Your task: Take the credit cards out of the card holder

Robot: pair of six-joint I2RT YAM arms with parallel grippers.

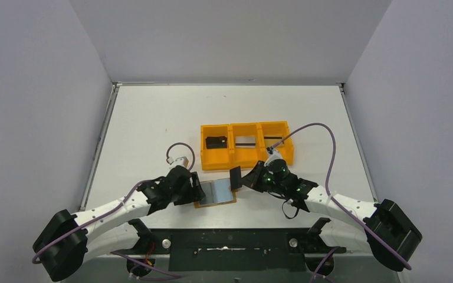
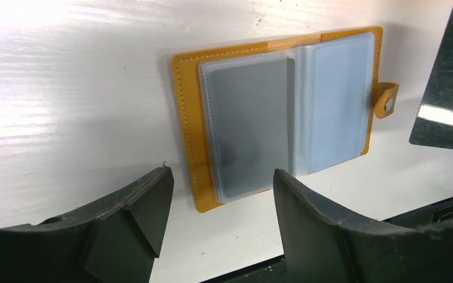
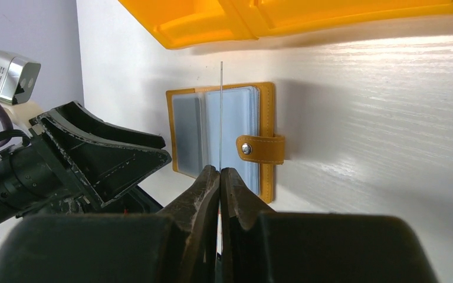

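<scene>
Lying open, flat on table (image 1: 153,124) near its front edge: card holder (image 1: 215,193) | left gripper (image 2: 221,180): jaws apart, empty, at holder's edge | right gripper (image 3: 219,175): jaws clamped on dark credit card (image 1: 235,177), upright beside holder

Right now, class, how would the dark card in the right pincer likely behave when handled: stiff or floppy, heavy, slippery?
Probably stiff: the dark card stands straight, edge-on, from the shut right pincer, with no visible bend. Likely light, since it looks very thin. Possibly slippery: its face shows bright glare in the left wrist view.
</scene>
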